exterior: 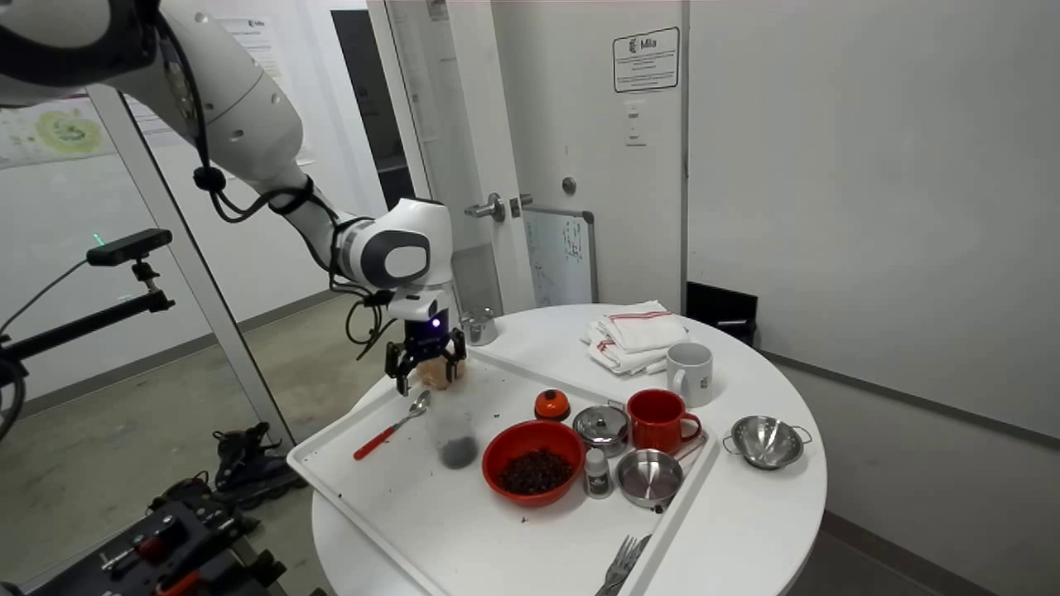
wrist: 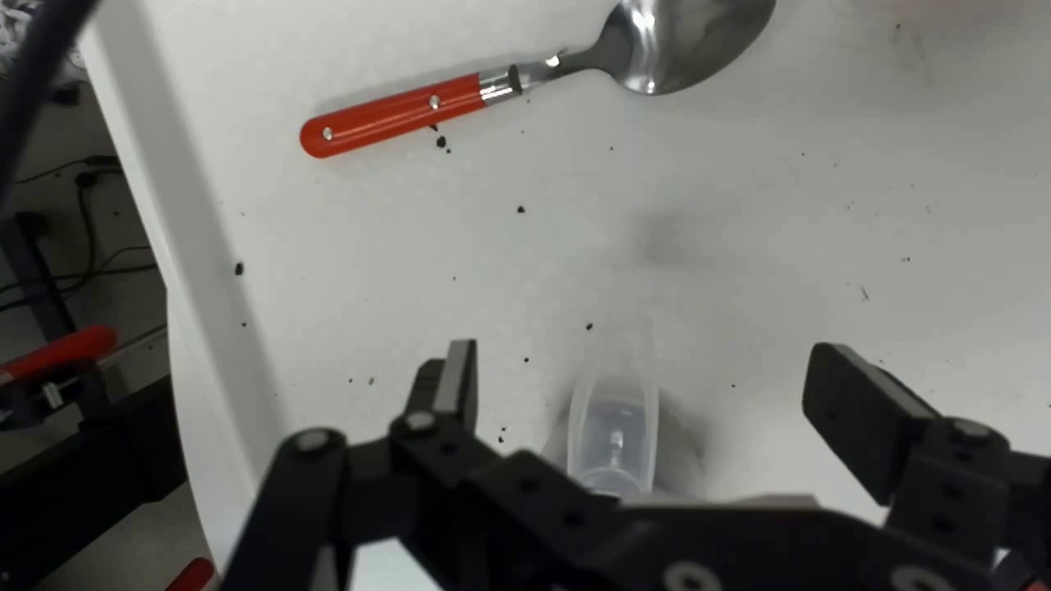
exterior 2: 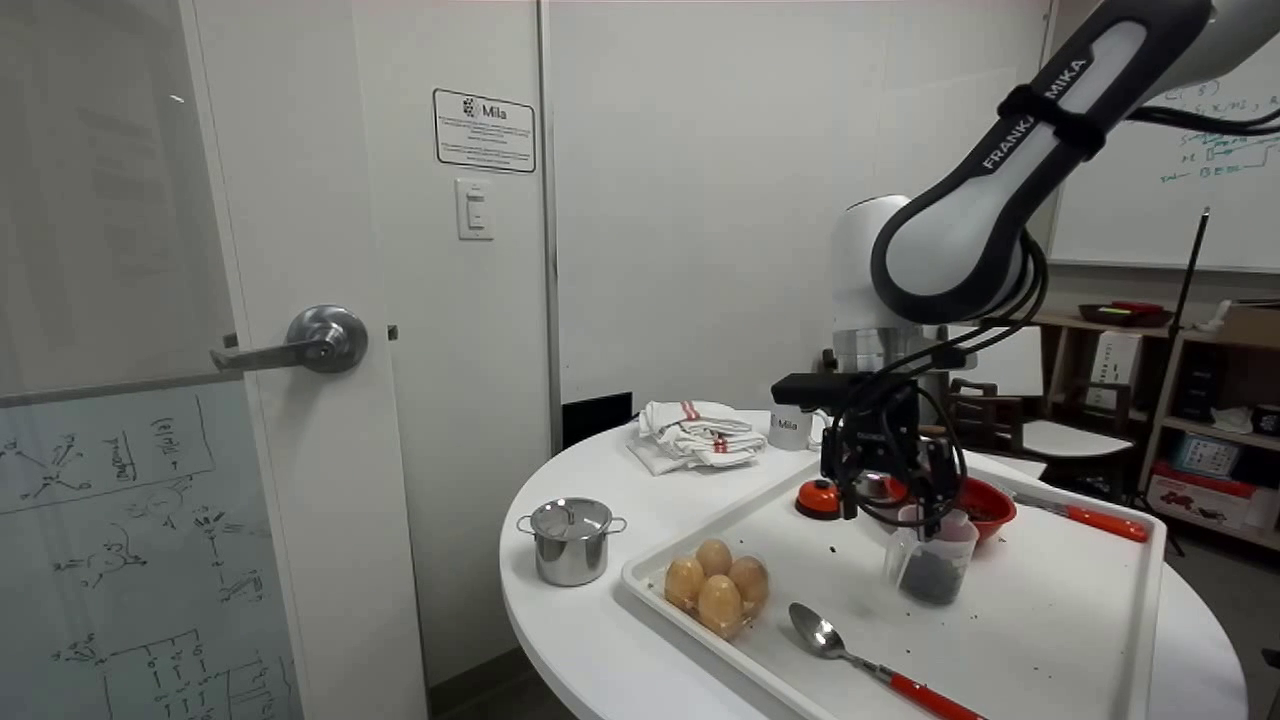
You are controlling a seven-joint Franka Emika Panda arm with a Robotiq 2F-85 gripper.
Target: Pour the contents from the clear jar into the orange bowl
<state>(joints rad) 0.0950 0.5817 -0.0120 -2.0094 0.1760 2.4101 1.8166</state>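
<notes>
Your arm (exterior: 248,124) reached over the white tray (exterior: 397,497), and by the look of things the task had barely begun: you were at the approach, with no grasp made. Your gripper (exterior: 427,382) hung above the tray, its two fingers (wrist: 854,419) spread well apart and holding nothing. The orange bowl (exterior: 530,434) sat on the tray, ready to receive; a heap of dark bits (exterior: 538,473) lay in it, though nothing told you whether any had come from the jar. The clear jar (exterior 2: 945,548) stood near the bowl, on the tray and apparently upright, in both exterior views. In the wrist view, what seemed its clear handle (wrist: 616,410) showed between the spread fingers, while the gripper's body hid most of the rest, so you could not read the gap in height. Dark contents (exterior: 458,452) lay low in the jar, which suggested the pour was undone. What you had left, in all likelihood, was to lower, close on the jar, lift it, carry it over the bowl, tip it until it emptied, and perhaps set it down. Dark specks (wrist: 520,209) dotted the tray itself.
</notes>
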